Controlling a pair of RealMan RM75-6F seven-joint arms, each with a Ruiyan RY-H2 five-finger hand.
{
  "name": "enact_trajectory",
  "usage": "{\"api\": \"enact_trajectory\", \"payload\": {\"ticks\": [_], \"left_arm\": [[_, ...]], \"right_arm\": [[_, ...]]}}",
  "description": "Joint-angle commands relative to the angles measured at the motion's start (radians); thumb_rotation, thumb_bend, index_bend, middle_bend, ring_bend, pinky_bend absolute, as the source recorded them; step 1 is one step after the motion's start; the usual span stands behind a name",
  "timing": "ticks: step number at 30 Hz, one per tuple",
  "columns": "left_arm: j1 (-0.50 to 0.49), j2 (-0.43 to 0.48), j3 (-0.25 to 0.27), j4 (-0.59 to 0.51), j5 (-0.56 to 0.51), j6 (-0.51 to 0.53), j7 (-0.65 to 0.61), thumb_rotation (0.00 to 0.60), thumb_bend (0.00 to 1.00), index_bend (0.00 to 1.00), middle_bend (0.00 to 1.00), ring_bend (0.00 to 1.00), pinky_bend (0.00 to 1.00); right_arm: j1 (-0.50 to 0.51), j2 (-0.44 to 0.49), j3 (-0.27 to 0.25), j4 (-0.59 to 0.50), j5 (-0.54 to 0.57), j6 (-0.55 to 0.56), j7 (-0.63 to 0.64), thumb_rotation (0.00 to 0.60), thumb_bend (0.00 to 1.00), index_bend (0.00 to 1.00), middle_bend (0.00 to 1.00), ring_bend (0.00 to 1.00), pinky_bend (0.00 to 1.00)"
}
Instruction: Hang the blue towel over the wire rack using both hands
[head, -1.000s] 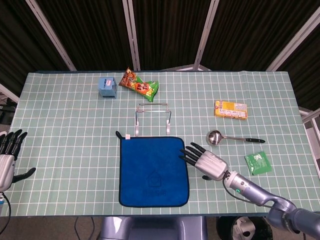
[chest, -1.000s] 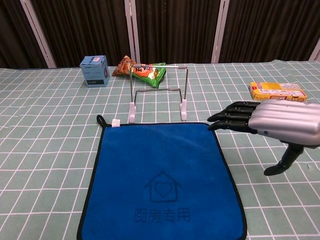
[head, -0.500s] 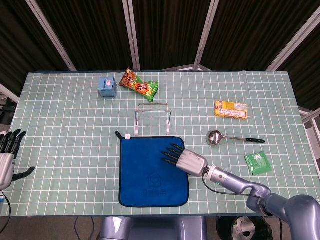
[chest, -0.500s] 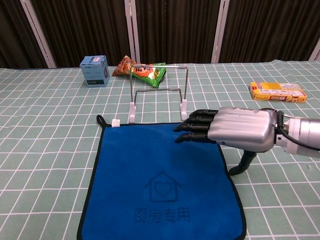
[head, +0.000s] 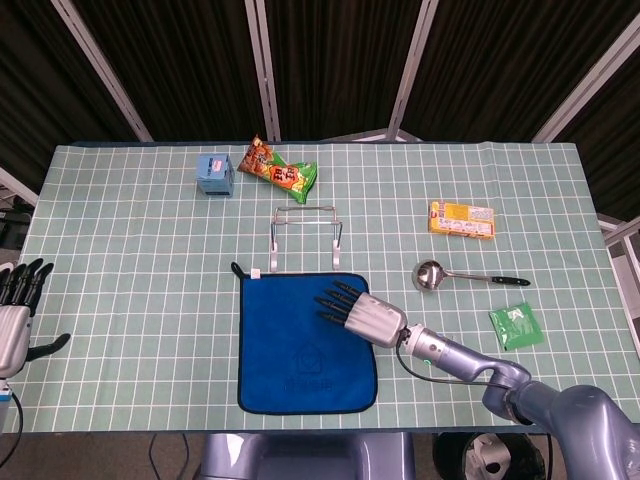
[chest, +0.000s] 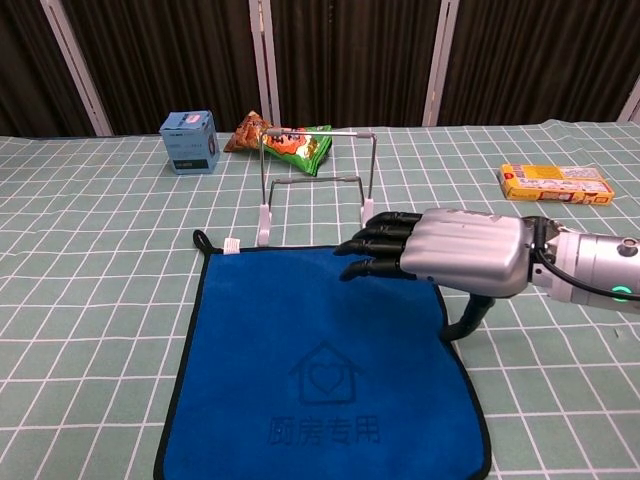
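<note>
The blue towel lies flat on the table with a house logo on it. Just behind its far edge stands the wire rack, upright and bare. My right hand hovers over the towel's far right corner, fingers stretched out flat toward the left, thumb hanging down, holding nothing. My left hand waits at the table's left edge, fingers spread, far from the towel; the chest view does not show it.
Behind the rack lie a snack bag and a small blue box. To the right are a yellow box, a ladle and a green packet.
My right hand has swept left from beside the towel's right edge to above its far right corner. The left hand has stayed put.
</note>
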Motion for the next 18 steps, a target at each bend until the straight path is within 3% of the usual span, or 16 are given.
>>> {"api": "enact_trajectory", "payload": {"ticks": [1, 12, 18], "left_arm": [[0.0, 0.0, 0.001, -0.001, 0.001, 0.001, 0.001, 0.6, 0.0, 0.0, 0.0, 0.0, 0.0], [-0.002, 0.0, 0.003, -0.003, -0.002, -0.006, 0.003, 0.6, 0.0, 0.0, 0.0, 0.0, 0.0], [-0.002, 0.002, 0.003, -0.004, -0.003, -0.008, 0.0, 0.6, 0.0, 0.0, 0.0, 0.0, 0.0]], "right_arm": [[0.002, -0.009, -0.009, 0.012, 0.007, 0.006, 0.005, 0.6, 0.01, 0.12, 0.01, 0.0, 0.0], [0.011, -0.03, -0.036, 0.033, 0.024, 0.035, 0.034, 0.6, 0.34, 0.17, 0.03, 0.0, 0.0], [0.013, -0.04, -0.043, 0.043, 0.04, 0.051, 0.058, 0.6, 0.41, 0.2, 0.04, 0.0, 0.0]]}}
